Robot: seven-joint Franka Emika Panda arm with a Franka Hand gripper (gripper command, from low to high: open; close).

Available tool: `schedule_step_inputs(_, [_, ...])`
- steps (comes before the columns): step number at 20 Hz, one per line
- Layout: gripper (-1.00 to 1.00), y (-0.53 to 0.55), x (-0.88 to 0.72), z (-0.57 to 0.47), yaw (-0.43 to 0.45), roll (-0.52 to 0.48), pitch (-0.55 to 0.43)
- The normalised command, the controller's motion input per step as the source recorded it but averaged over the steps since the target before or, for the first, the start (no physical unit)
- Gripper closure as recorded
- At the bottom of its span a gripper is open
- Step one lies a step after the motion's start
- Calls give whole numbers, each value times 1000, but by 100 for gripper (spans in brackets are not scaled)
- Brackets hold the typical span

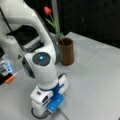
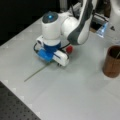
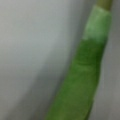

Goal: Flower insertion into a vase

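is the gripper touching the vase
Apart. In a front view the gripper is down at the table over a flower lying there, with bare table between it and the vase at the view's right.

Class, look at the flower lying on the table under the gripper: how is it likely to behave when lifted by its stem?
The flower has a long, thin stem, so it will probably sag or sway. The red head sits at one end, so it may tip towards that end. It looks light. The gripper is low over it; the vase stands apart.
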Motion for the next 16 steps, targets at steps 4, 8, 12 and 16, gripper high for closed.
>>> schedule_step_inputs(4, [100, -178, 141, -53, -13, 23, -31])
schedule_step_inputs(8, [100, -168, 100, -73, -9, 25, -25])
schedule_step_inputs(12, [100, -164, 84, -70, -14, 37, -23])
schedule_step_inputs(16, [100, -182, 60, -5, 2, 83, 30])
